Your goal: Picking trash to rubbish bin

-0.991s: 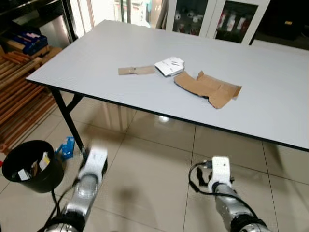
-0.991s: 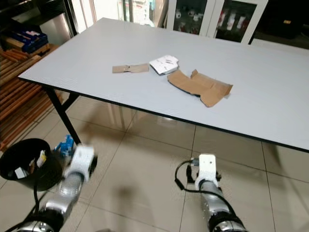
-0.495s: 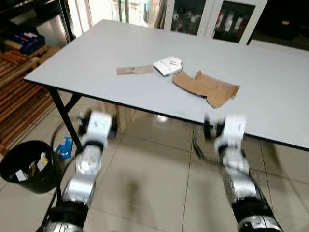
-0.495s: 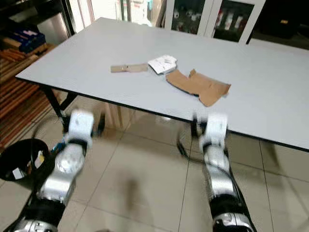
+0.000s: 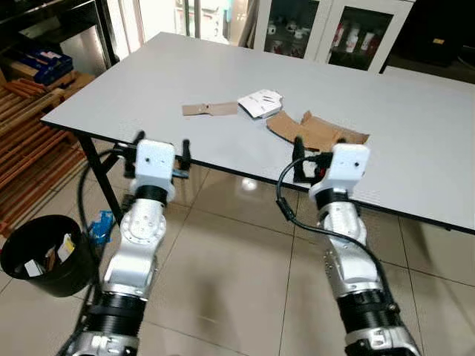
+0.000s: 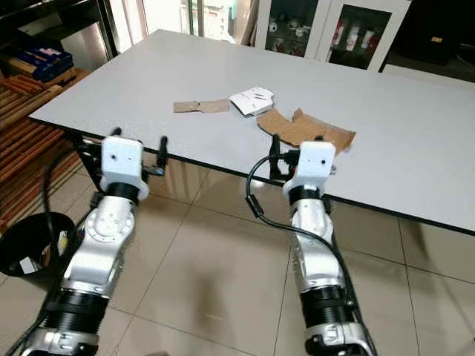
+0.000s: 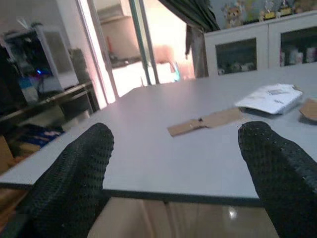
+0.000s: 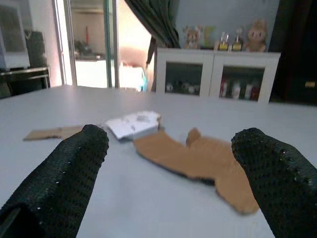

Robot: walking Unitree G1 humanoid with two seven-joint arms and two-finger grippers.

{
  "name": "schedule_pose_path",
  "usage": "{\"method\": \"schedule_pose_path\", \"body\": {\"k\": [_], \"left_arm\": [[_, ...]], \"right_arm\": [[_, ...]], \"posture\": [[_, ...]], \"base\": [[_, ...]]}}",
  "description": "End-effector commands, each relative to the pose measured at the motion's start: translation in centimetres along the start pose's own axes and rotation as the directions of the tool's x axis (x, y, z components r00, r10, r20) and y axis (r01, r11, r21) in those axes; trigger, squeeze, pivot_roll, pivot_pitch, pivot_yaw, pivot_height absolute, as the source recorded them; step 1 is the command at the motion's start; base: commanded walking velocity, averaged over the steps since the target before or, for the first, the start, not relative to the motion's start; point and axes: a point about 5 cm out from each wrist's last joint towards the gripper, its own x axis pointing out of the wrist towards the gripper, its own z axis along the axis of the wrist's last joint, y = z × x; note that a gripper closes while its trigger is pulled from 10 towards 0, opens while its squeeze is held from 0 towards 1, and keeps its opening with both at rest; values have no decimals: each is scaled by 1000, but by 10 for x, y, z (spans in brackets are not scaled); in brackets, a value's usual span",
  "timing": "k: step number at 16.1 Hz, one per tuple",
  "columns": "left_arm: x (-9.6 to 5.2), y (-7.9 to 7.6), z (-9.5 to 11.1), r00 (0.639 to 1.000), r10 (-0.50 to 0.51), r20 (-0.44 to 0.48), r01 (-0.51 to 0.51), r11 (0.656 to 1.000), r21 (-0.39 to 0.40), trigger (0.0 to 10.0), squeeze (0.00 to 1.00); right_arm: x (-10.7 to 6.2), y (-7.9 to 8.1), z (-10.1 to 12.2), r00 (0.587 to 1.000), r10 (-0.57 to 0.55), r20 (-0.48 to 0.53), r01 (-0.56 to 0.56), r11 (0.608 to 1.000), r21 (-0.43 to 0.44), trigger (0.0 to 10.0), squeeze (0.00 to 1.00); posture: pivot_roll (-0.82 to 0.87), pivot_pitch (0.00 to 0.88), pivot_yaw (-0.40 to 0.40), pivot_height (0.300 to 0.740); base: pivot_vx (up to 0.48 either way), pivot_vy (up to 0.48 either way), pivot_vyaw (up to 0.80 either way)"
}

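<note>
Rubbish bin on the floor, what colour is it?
Black rubbish bin, clearest in the left eye view.

Open left end effector (image 7: 178, 163) faces cardboard strip (image 7: 205, 121) (flat on table (image 7: 148, 163)).

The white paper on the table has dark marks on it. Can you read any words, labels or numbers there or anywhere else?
None can be read.
White paper: dark marks, too small and blurred.
Cabinet items: labels too small.
Brown cardboard piece and cardboard strip: no print visible.
</note>
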Motion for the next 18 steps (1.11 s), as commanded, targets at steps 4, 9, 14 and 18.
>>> {"method": "schedule_pose_path", "body": {"k": [4,9,14,18], "left_arm": [[3,-14,4,998,-57,-1,57,997,-49,10000,1000],[17,-20,14,998,-64,-18,60,981,-182,10000,0],[24,-26,21,997,-80,7,80,981,-174,10000,0],[25,-22,20,997,-75,4,75,984,-162,10000,0]], "right_arm": [[2,-2,6,1000,-10,0,10,1000,13,10000,0],[13,5,13,1000,-4,0,4,998,56,10000,0],[18,12,18,1000,9,-2,-9,997,83,10000,0],[18,12,18,1000,8,-10,-7,995,97,10000,0]], "posture": [[-2,0,-85,740],[-9,0,-75,740],[-13,41,-65,740],[-14,49,-59,740]], "base": [[0,0,0],[0,0,0],[55,0,0],[287,0,-400]]}}
